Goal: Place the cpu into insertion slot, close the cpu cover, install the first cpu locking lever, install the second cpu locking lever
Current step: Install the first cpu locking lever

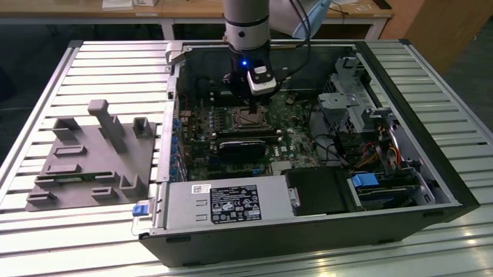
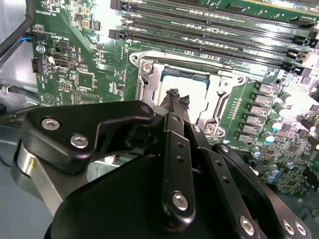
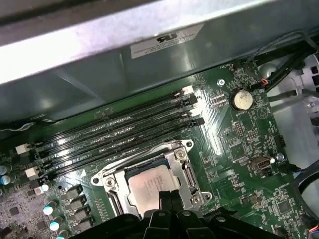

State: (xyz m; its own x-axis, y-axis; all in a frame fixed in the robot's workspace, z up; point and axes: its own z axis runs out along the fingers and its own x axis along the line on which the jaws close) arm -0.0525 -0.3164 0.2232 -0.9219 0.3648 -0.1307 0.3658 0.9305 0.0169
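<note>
First wrist view: cpu point(image 3: 149, 186) under cpu cover point(image 3: 185, 172), just beneath closed, empty end effector point(image 3: 167, 198).

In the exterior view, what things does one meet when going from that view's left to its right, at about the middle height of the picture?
Grey fixture → case wall → green board → cpu with the pincer above it → drive cage → case's far wall.
</note>
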